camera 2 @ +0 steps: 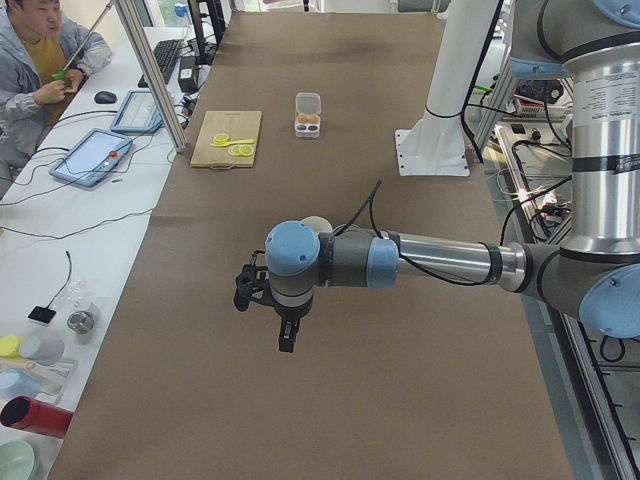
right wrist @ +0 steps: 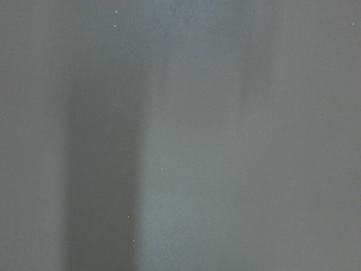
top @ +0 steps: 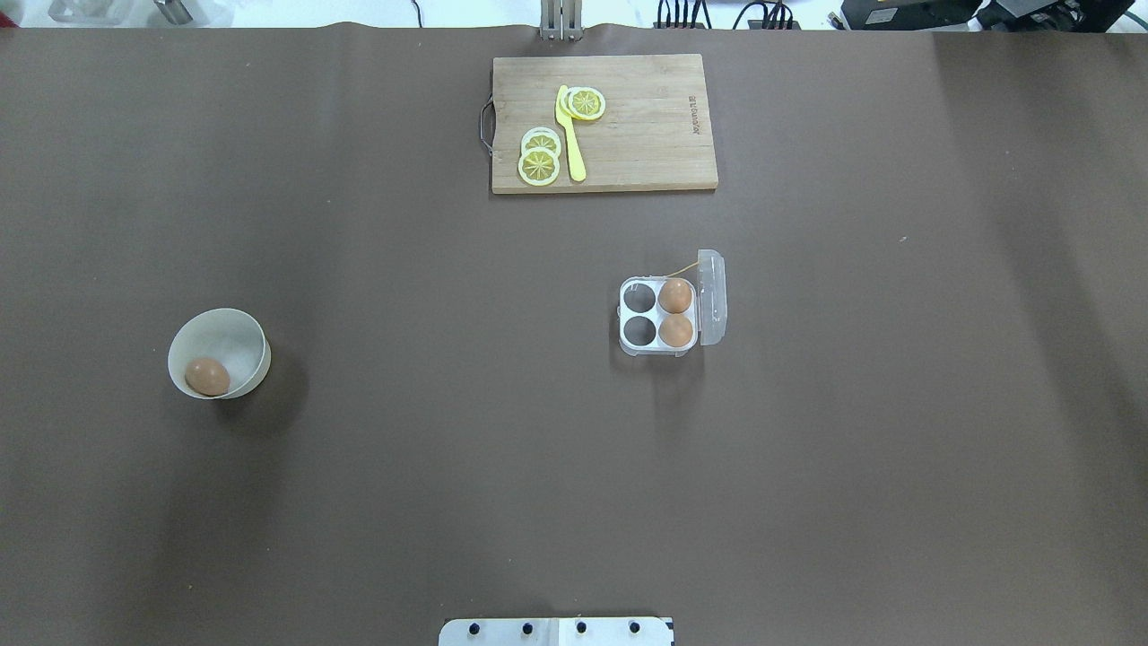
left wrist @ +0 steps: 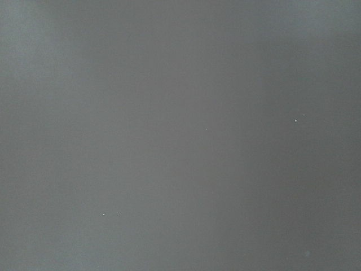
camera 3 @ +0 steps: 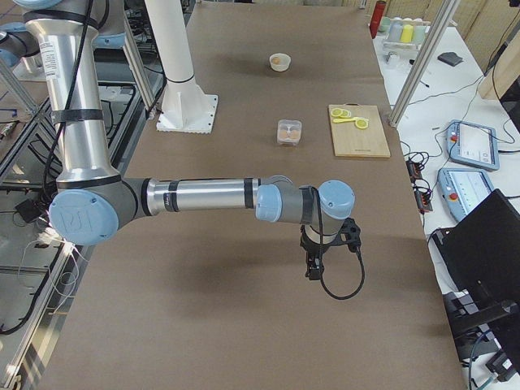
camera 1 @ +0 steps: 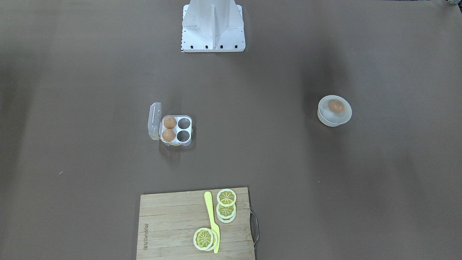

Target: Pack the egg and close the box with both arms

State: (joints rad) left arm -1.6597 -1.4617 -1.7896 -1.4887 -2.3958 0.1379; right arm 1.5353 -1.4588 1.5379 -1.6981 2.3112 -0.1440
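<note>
The egg (top: 207,376) is light brown and lies in a round white bowl (top: 235,334) on the robot's left side of the table; it also shows in the front view (camera 1: 335,105). The clear box (top: 659,316) stands right of centre with its lid (top: 712,296) raised. It holds two brown eggs in the cells next to the lid, and the other two cells are empty. My left gripper (camera 2: 286,335) and right gripper (camera 3: 312,266) hang above the bare table, far from both. I cannot tell whether they are open or shut. Both wrist views show only the table.
A wooden cutting board (top: 646,144) with lemon slices (top: 539,164) and a yellow knife (top: 570,135) lies at the table's far edge. The white robot base (camera 1: 213,27) stands at the near edge. An operator (camera 2: 40,70) sits beside the table.
</note>
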